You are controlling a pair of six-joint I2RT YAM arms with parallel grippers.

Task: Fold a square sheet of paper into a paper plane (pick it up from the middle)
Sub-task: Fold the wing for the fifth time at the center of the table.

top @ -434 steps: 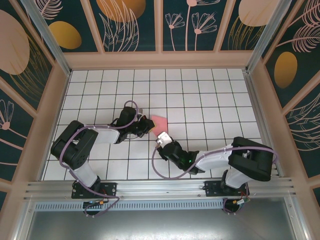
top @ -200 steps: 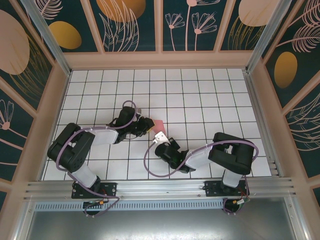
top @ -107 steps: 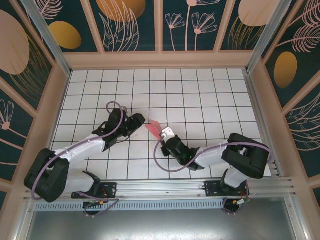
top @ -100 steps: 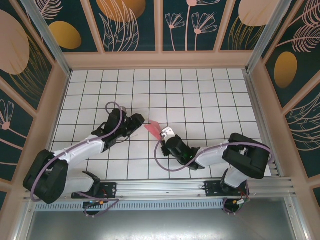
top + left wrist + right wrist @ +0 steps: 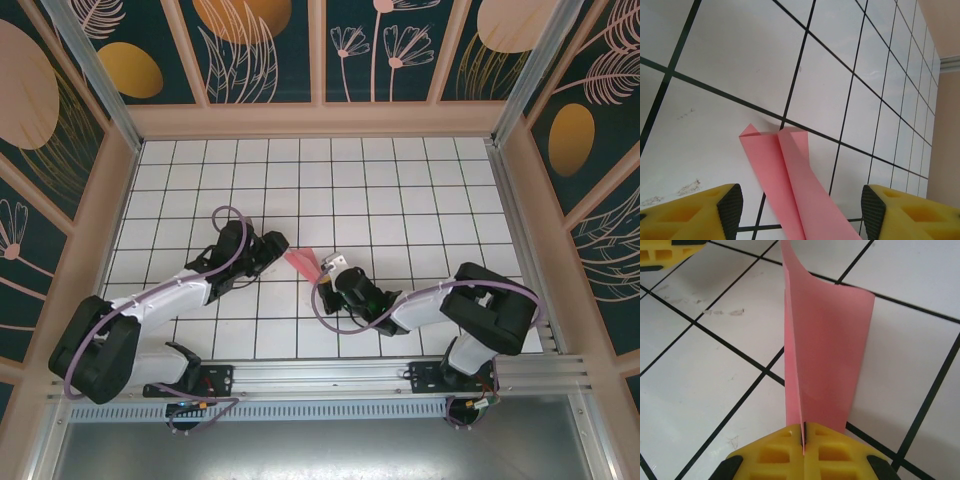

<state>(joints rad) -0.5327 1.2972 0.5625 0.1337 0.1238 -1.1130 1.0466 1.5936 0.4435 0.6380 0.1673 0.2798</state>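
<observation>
The paper plane (image 5: 299, 263) is a narrow salmon-pink folded strip with a centre crease, lying low over the white grid tiles mid-table. My right gripper (image 5: 324, 269) is shut on its near end, and in the right wrist view (image 5: 804, 436) the paper plane (image 5: 826, 360) stands up out of the pinched yellow fingertips, its two flaps spreading apart. My left gripper (image 5: 277, 244) sits just left of the far end and is open. In the left wrist view (image 5: 802, 212) the paper plane (image 5: 790, 170) runs between the two yellow fingers (image 5: 731, 209) without touching either.
The white gridded table (image 5: 400, 190) is ringed by a pale wooden rim and patterned walls (image 5: 320, 50). Both arms lie low across the front rows, their bases on the metal rail (image 5: 320, 375). My left gripper's yellow fingers (image 5: 670, 250) show at the right wrist view's top left.
My left gripper has opened and let go of the pink paper, backing slightly left as its elbow swung down. My right gripper has closed on the paper, which has shifted left and nearer.
</observation>
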